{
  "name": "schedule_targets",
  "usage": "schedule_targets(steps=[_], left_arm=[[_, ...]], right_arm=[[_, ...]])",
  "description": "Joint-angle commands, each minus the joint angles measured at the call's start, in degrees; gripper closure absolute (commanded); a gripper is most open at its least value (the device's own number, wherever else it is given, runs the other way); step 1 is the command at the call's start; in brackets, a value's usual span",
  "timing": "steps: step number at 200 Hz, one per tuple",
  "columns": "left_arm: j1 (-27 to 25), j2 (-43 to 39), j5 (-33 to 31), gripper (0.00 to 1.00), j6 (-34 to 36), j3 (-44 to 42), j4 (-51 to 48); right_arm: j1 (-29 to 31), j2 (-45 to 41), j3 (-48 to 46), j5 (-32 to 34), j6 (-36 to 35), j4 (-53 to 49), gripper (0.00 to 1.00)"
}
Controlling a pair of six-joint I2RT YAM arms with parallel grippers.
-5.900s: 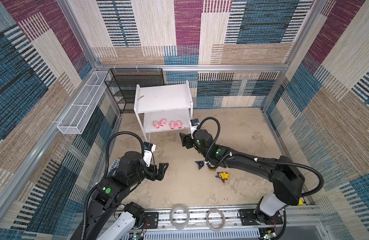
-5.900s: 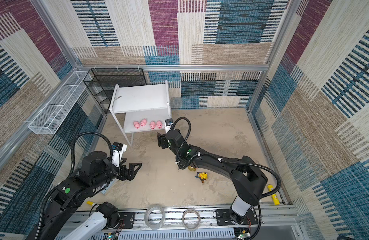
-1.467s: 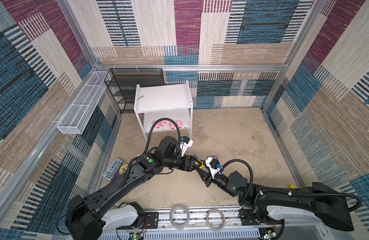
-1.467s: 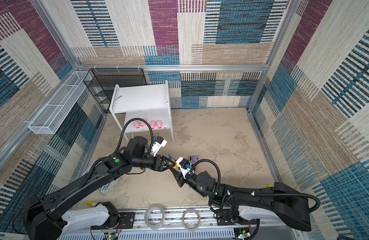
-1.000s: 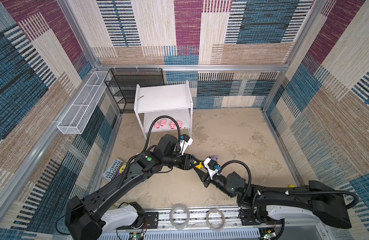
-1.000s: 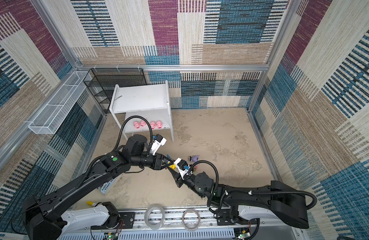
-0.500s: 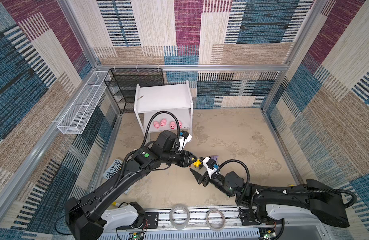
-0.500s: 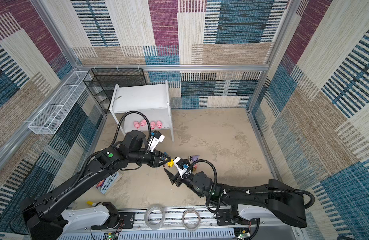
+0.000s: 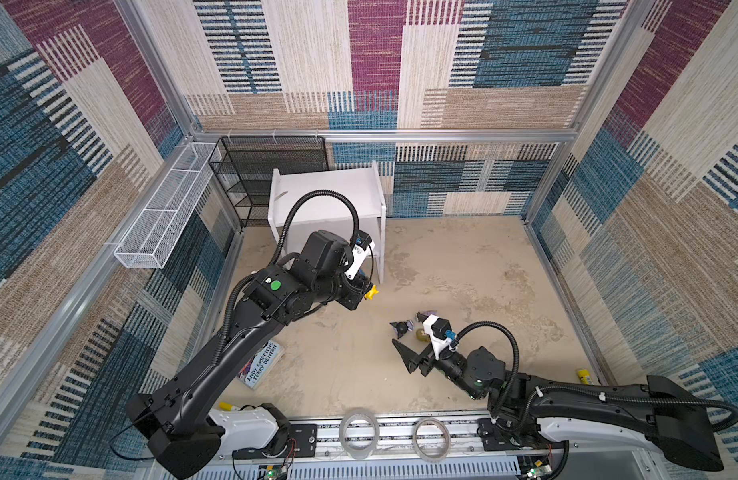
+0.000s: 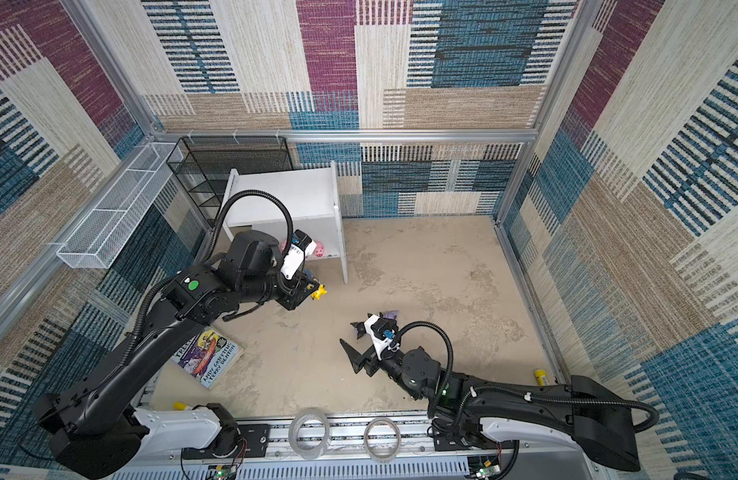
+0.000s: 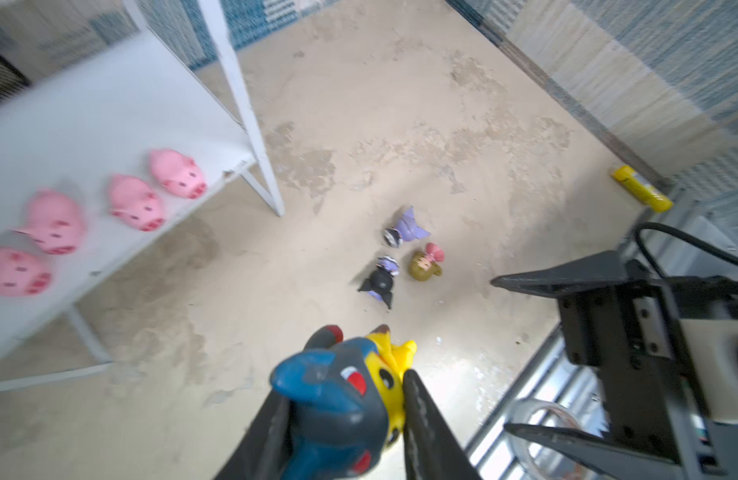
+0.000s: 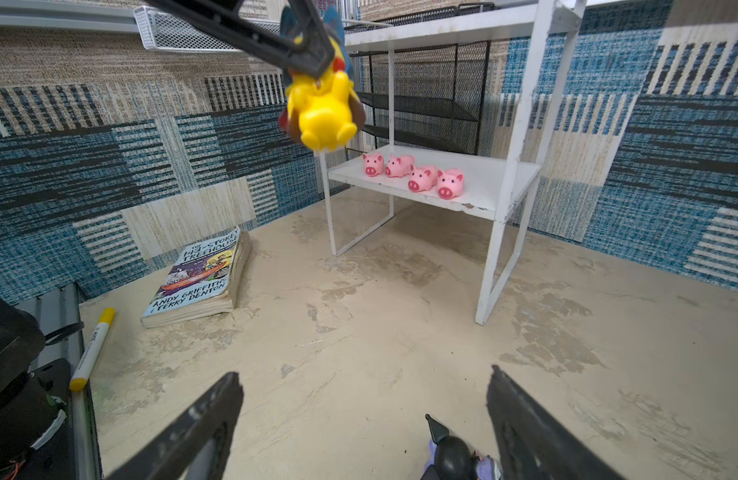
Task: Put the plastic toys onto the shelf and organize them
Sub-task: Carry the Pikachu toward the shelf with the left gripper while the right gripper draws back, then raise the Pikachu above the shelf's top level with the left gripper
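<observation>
In both top views the left arm (image 9: 251,332) hides most of the lower board of the shelf (image 9: 330,195); in the wrist views we count four pink pigs (image 12: 421,178) there. Two black-and-purple figures (image 11: 380,282) and one doll (image 11: 425,264) lie on the floor (image 11: 400,124). The left gripper (image 11: 346,388) clamps the yellow hooded toy (image 12: 321,112) near the shelf; the right gripper (image 12: 364,374) gapes wide, empty.

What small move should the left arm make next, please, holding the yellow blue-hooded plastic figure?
Probably swing the left gripper toward the white two-tier shelf and set the yellow blue-hooded plastic figure on its lower board, beside the four pink pigs: it is gripped in the air, and bare board shows there.
</observation>
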Motion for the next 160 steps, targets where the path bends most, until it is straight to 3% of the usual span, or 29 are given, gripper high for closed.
schedule_targets(steps=[1, 54, 98, 160], left_arm=[[0.3, 1.6, -9.5, 1.0, 10.6, 4.9, -1.5], [1.7, 8.5, -18.6, 1.0, 26.3, 18.4, -0.4], [5.0, 6.6, -18.1, 1.0, 43.5, 14.5, 11.0], [18.2, 13.3, -10.5, 1.0, 45.9, 26.5, 4.4]], right_arm=[[0.0, -2.5, -0.6, 1.8, -0.1, -2.5, 0.07], [0.0, -11.9, -2.4, 4.2, 1.0, -10.0, 0.06], [0.0, -21.6, -4.7, 6.1, 2.7, -15.9, 0.06], [0.0, -23.1, -4.4, 6.9, 4.2, -19.1, 0.06]])
